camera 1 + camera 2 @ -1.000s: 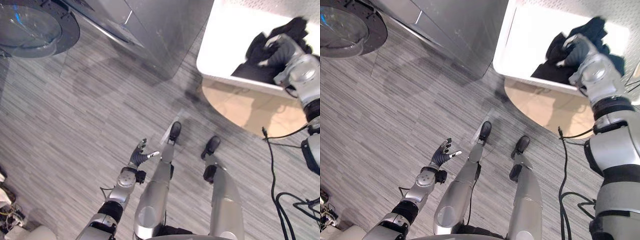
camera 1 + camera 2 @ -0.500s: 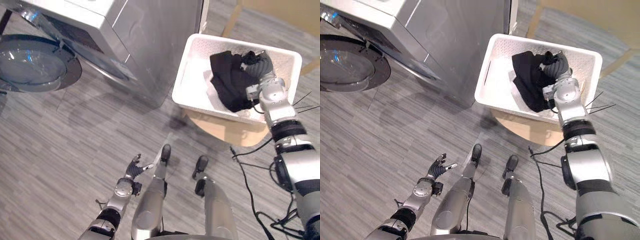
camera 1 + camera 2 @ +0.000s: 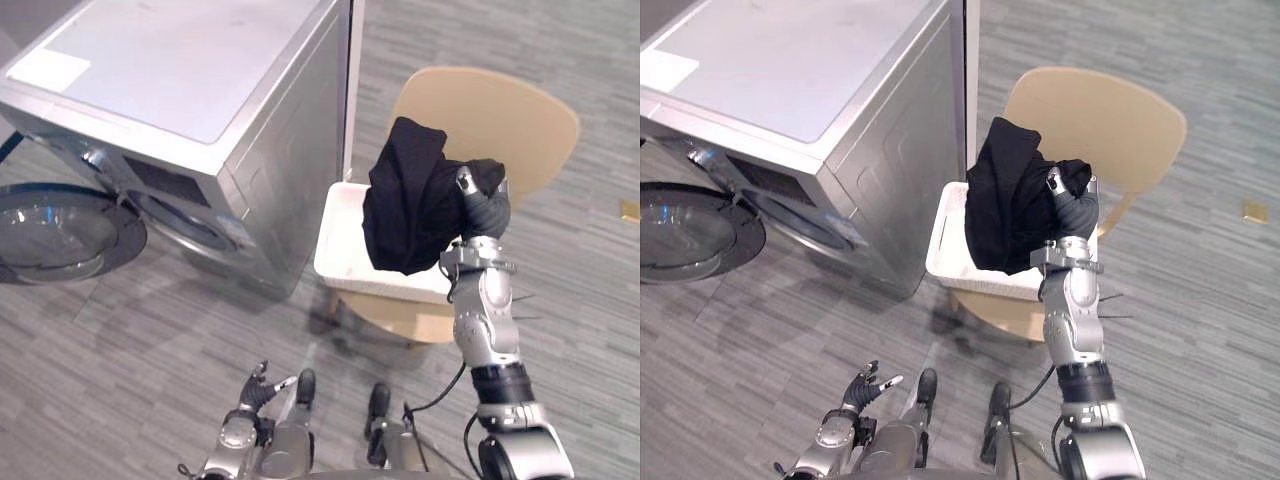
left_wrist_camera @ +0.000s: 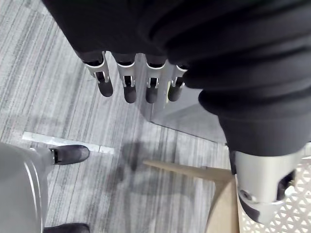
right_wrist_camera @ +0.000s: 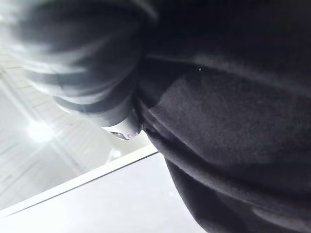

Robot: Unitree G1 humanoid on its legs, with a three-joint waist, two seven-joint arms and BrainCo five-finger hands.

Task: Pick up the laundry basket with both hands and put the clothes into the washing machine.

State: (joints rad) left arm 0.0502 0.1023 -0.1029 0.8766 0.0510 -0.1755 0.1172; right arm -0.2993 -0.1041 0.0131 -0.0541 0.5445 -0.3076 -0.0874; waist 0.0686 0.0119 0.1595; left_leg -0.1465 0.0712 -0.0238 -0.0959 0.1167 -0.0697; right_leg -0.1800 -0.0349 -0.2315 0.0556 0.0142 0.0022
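Observation:
My right hand (image 3: pixel 482 207) is raised above the white laundry basket (image 3: pixel 336 256) and is shut on a black garment (image 3: pixel 410 200), which hangs from it over the basket. In the right wrist view the black garment (image 5: pixel 223 121) is bunched against the curled fingers (image 5: pixel 97 82). The basket stands on a wooden chair (image 3: pixel 500 120), right beside the silver washing machine (image 3: pixel 200 100). The machine's round door (image 3: pixel 50 235) hangs open at the left, next to the drum opening (image 3: pixel 185 225). My left hand (image 3: pixel 256 386) is low near the floor with straight fingers (image 4: pixel 129 82), holding nothing.
Grey striped floor (image 3: pixel 120 350) spreads in front of the machine and around the chair. The chair's backrest rises behind the basket. A small tan object (image 3: pixel 629 209) lies on the floor at the far right.
The camera has swung up, so the whole picture shifted. My right hand has risen out of the basket with the black garment in it. The left hand stays low and open.

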